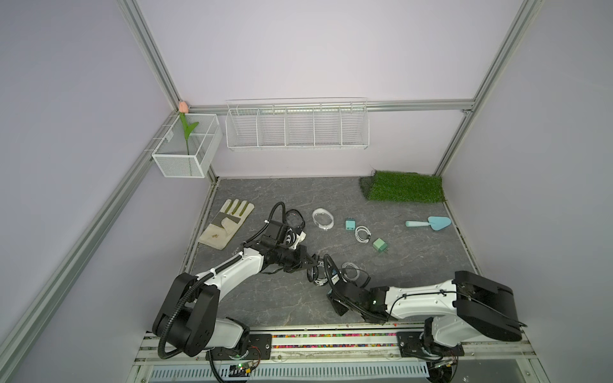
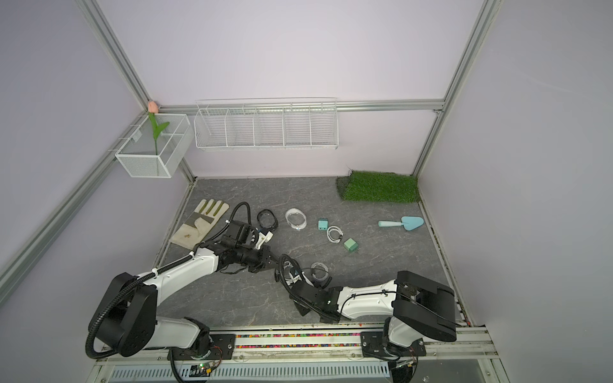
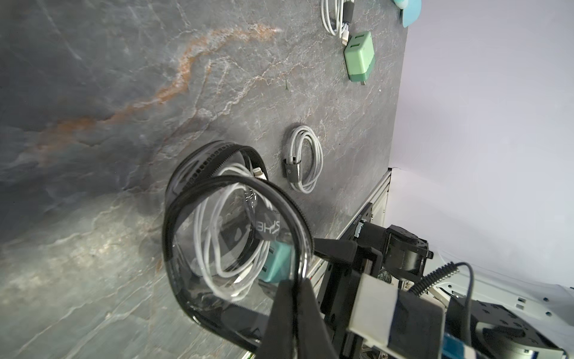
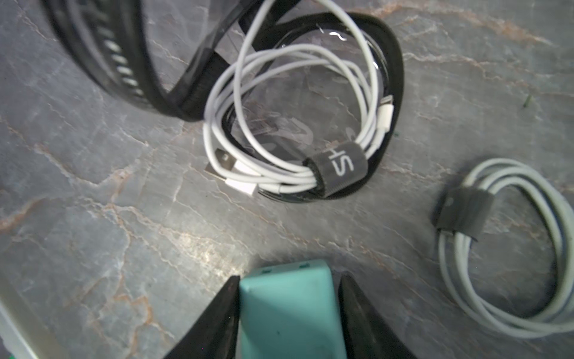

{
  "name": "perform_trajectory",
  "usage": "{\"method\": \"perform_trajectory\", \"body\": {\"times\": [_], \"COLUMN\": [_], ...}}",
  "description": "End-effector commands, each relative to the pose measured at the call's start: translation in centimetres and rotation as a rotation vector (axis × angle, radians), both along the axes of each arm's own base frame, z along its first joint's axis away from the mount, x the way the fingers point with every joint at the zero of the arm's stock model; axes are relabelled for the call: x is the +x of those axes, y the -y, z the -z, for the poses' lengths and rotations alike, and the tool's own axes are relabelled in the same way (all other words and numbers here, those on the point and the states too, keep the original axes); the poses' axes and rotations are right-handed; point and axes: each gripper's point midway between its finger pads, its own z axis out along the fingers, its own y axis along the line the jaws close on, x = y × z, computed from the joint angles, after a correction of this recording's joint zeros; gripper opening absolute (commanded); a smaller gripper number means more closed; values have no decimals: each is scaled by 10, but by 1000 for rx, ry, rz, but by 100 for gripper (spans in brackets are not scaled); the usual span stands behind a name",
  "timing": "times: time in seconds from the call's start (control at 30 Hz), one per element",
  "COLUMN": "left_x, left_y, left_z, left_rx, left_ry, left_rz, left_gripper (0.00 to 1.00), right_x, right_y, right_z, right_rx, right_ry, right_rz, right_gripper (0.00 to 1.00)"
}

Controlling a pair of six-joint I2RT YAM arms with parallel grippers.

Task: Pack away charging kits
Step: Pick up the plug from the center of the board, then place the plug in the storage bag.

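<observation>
Grey stone-look tabletop (image 1: 265,298), both arms reaching in to meet at lower centre of both top views. Left gripper (image 3: 293,281): fingers pressed together, pinching the rim of the clear lid of an open black-rimmed case (image 3: 174,217). The lid stands up off the base. In the right wrist view the base lies flat at upper centre, with a strapped white cable (image 4: 279,183) coiled inside it. One end of the coil spills over the rim onto the stone. Right gripper (image 4: 290,279): fingers clamped on either side of a teal adapter (image 4: 292,310) at bottom centre of that frame, apart from the case base. A loose cable coil (image 4: 497,248) lies on the table at the right edge of that frame, near the case but not touching it. Further up in a top view, strung left to right across mid-frame: a second black-rimmed case (image 1: 294,219) partly behind the left arm, a white case (image 1: 322,219), another teal adapter (image 1: 349,224), a third cable coil (image 1: 362,233), and a green adapter (image 1: 380,245) tipped with its prongs toward the lower right. A beige glove (image 1: 227,223) lies at mid-left, a light-blue trowel (image 1: 431,223) at mid-right, and a grass mat (image 1: 404,185) sits in the upper-right corner of the table.
</observation>
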Motion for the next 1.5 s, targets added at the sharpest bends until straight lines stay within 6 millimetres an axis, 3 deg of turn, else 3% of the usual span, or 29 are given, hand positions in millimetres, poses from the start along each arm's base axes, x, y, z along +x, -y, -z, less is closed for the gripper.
{"method": "perform_trajectory", "body": {"times": [0.0,0.2,0.47,0.63,0.87,1.07,1.27,1.47], "left_x": [3,2,0,-1,-1,0,0,-3], "left_y": [-2,-2,-6,-3,2,7,9,6], "left_z": [-10,-11,-4,-9,-5,-1,0,-6], "left_rx": [-5,-7,16,-19,-81,-139,-166,-163], "left_ry": [46,50,50,67,70,71,68,77], "left_rz": [7,7,3,6,-5,-9,-16,-17], "left_gripper": [0,0,0,0,0,0,0,0], "right_x": [4,6,15,37,58,67,73,86], "right_y": [3,-3,11,10,-24,-36,-39,-30], "right_z": [1,-19,-84,-105,-100,-82,-58,-38], "right_rx": [-62,3,161,247,328,333,292,230], "right_ry": [43,51,129,102,38,9,-4,47], "right_rz": [27,55,107,196,241,302,351,431], "right_gripper": [44,29,27,27,24,21,19,18]}}
